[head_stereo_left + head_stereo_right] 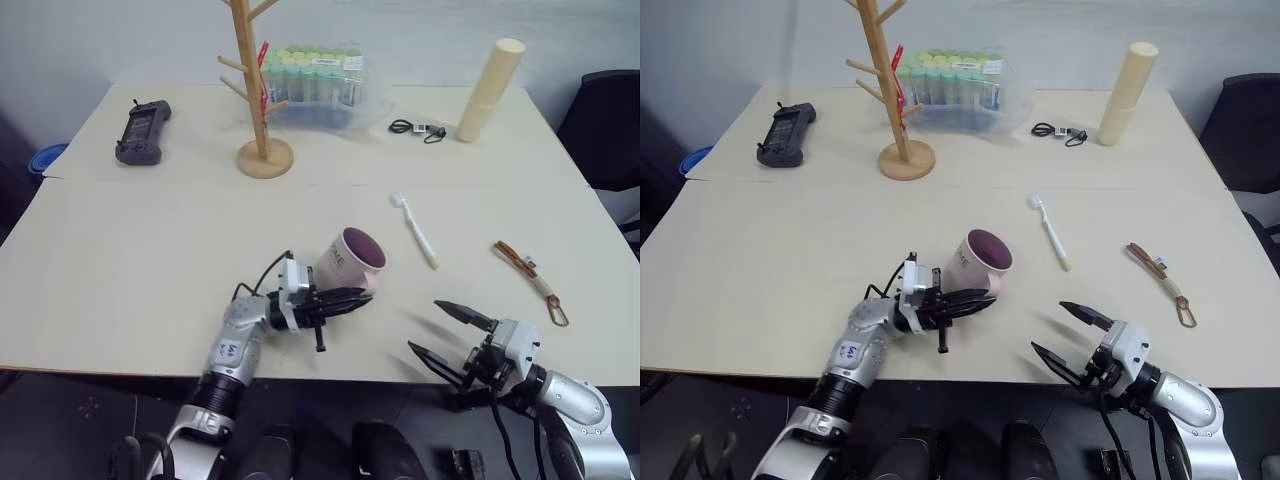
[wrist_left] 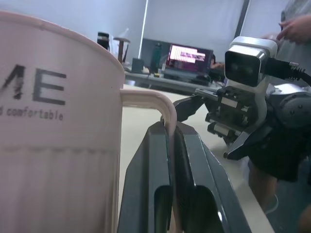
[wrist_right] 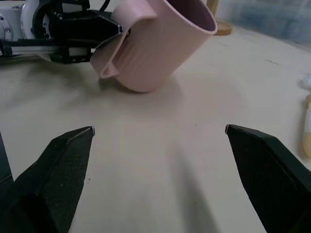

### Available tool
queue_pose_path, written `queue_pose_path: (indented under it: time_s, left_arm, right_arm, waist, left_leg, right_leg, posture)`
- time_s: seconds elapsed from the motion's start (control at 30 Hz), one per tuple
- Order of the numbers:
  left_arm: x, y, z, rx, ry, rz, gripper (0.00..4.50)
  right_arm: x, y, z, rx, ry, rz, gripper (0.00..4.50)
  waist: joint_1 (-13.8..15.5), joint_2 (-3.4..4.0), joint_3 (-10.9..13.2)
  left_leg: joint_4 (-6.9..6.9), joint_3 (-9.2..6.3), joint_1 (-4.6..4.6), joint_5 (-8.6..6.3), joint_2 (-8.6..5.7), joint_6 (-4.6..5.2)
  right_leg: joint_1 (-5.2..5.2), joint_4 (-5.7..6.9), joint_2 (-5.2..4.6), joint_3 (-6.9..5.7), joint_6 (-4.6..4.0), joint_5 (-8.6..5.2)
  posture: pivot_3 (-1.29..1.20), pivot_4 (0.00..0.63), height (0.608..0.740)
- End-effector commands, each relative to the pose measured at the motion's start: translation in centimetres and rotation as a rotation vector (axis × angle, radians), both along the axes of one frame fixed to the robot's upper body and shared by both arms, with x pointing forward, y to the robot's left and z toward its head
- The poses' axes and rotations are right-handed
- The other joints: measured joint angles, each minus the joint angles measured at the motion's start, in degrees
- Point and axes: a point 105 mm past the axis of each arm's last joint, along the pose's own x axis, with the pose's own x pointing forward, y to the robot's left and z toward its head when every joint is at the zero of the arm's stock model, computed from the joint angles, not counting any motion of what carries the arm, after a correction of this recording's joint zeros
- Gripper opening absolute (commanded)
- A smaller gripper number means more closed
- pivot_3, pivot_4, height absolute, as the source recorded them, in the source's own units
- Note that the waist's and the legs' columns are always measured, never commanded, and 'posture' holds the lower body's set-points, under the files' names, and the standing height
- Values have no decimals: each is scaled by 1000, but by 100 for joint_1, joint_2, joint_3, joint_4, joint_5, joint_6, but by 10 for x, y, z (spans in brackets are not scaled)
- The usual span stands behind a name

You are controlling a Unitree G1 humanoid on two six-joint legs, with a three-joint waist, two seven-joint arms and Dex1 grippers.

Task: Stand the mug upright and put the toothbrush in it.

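The pale pink mug (image 1: 350, 258) is tilted on the table, its dark purplish mouth facing up and away from me. My left gripper (image 1: 350, 298) comes in from the left, shut on the mug's loop handle (image 2: 167, 111), which is pinched between its black fingers (image 2: 146, 179). The white toothbrush (image 1: 415, 230) lies flat just right of the mug, apart from it. My right gripper (image 1: 424, 325) is at the table's front edge, to the right of the mug, open and empty. It faces the mug (image 3: 155, 43) across bare tabletop.
A wooden mug tree (image 1: 258, 100) and a clear box of tubes (image 1: 315, 80) stand at the back. A tall cream cylinder (image 1: 490, 88) and a black cable (image 1: 418, 128) are back right, a black controller (image 1: 143, 130) back left. A brown strap (image 1: 530, 275) lies at the right.
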Motion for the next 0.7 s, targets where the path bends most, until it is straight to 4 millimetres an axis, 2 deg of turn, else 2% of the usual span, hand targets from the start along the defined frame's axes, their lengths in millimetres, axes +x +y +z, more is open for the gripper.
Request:
queue_pose_path:
  time_s: [0.03,0.13,0.2,0.3,0.4,0.47,0.53,0.57,0.7]
  left_arm:
    - [-6,13,-4,43,8,20,1283]
    - [-4,27,-2,84,-23,78,2109]
    - [-3,39,-3,143,-41,109,2700]
    - [-8,53,0,199,-56,148,3535]
    - [-13,82,8,228,-120,269,4447]
    - [-15,99,14,244,-171,343,4447]
    - [-22,132,25,240,-174,434,4447]
    - [-24,142,29,238,-171,460,4447]
    - [-33,186,34,298,-115,531,4447]
  right_arm:
    - [-2,-1,7,11,-19,2,4500]
    - [0,-1,8,18,-13,-1,4500]
    - [8,-9,9,17,-42,-80,4500]
    - [4,-13,6,42,4,-84,4500]
    - [-1,-31,1,25,-7,-170,4500]
    - [-6,-42,-3,10,-12,-220,4500]
    - [-17,-65,-11,-13,-10,-309,4500]
    - [-21,-72,-13,-22,-11,-334,4500]
    - [-27,-81,-19,-42,9,-361,4500]
  waist:
    - [-19,1,0]
    - [-13,1,-1]
    - [-6,1,-1]
    - [-5,2,-1]
    - [3,3,-2]
    - [3,3,-2]
    - [-2,3,-1]
    - [-1,3,-2]
    - [-14,4,-1]
  left_leg:
    - [-2,0,0,0,3,0]
    - [-3,-1,1,0,5,-1]
    - [-3,-2,0,0,4,-1]
    - [-3,-4,-1,0,4,-1]
    - [-7,-6,-4,-3,5,-1]
    - [-9,-7,-5,-3,5,-1]
    - [-10,-6,-3,-4,4,0]
    - [-10,-5,-2,-5,5,3]
    - [-16,-4,7,-12,9,12]
  right_leg:
    - [0,0,2,2,0,0]
    - [-1,0,2,1,0,0]
    - [-1,-1,0,2,0,0]
    - [-2,-2,-1,2,0,0]
    - [-2,-9,-2,2,0,0]
    - [-2,-13,-4,1,0,0]
    - [1,-14,-6,1,-1,0]
    - [1,-14,-5,3,-1,0]
    - [7,-16,-7,5,-6,-3]
  posture:
    - [0,150,740]
    - [0,150,740]
    - [0,150,740]
    - [0,150,740]
    - [0,150,740]
    - [0,150,740]
    - [0,150,740]
    - [0,150,740]
    - [0,150,740]
